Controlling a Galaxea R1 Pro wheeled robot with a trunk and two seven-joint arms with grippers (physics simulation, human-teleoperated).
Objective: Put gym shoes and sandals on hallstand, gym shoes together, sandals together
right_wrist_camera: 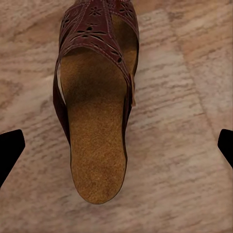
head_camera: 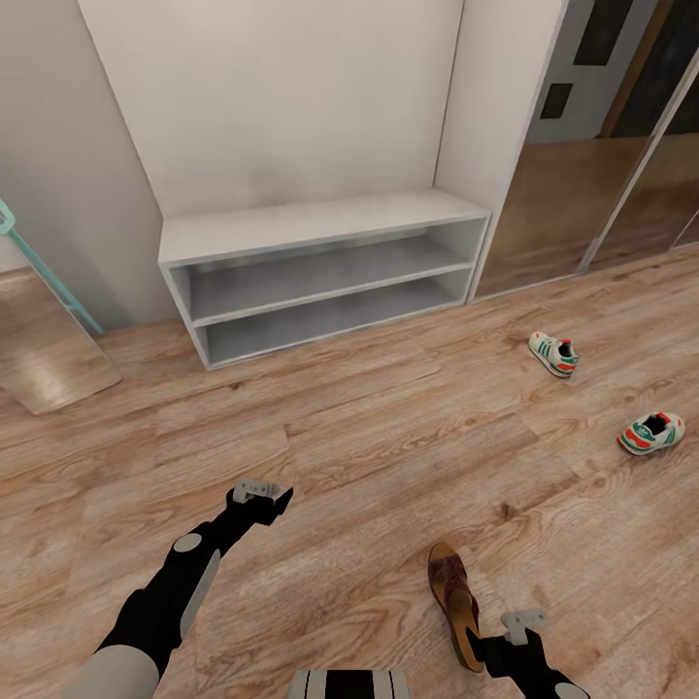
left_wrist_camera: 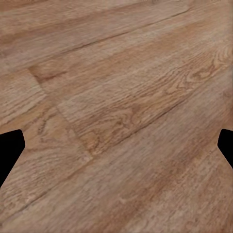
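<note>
My right gripper (head_camera: 525,618) hangs at the lower right of the frame, fingers spread wide and holding nothing, just over the heel end of one brown sandal (head_camera: 456,602) lying on the corridor floor (head_camera: 388,456). My left gripper (head_camera: 258,488) at lower left centre is also wide open and empty above bare planks. Two gym shoes (head_camera: 554,352) (head_camera: 651,432) lie apart at the right on the floor; the hallstand (head_camera: 320,277) sits upper centre, shelves bare.
</note>
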